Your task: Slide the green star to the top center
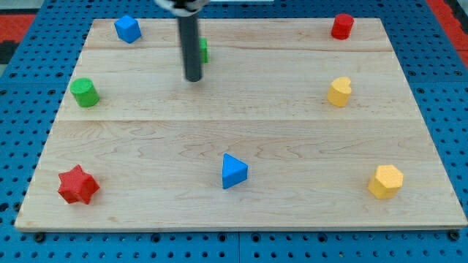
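Note:
A green block (204, 50), mostly hidden behind my rod, sits near the view's top, left of centre; its shape cannot be made out, so I cannot tell that it is the green star. My tip (193, 78) rests on the wooden board (234, 131), just below and slightly left of that green block, close to it or touching it. A second green block, a cylinder (85, 93), stands at the view's left, well away from the tip.
A blue cube (127, 28) is at the top left and a red cylinder (341, 25) at the top right. A yellow block (339, 92) is at the right, a yellow hexagon (385, 181) at the bottom right, a blue triangle (234, 171) at the bottom centre, a red star (77, 185) at the bottom left.

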You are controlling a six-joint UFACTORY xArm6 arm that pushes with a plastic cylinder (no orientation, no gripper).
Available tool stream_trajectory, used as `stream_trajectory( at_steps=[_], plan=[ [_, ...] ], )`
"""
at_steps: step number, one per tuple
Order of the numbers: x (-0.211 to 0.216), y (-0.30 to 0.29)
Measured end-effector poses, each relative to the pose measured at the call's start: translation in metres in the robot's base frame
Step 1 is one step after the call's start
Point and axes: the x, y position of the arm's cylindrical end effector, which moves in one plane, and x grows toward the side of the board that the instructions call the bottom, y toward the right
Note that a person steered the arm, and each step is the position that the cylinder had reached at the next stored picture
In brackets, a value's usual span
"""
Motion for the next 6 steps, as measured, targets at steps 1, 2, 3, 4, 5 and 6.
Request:
stream_trajectory(
  at_steps=[1, 2, 3, 4, 5, 6],
  plan=[
    [-0.034, -0.027],
    [-0.074, 0.073],
    [-0.096, 0.099],
    [-0.068, 0.113],
    [-0.122, 0.217],
    [-0.163, 0.239]
  ],
)
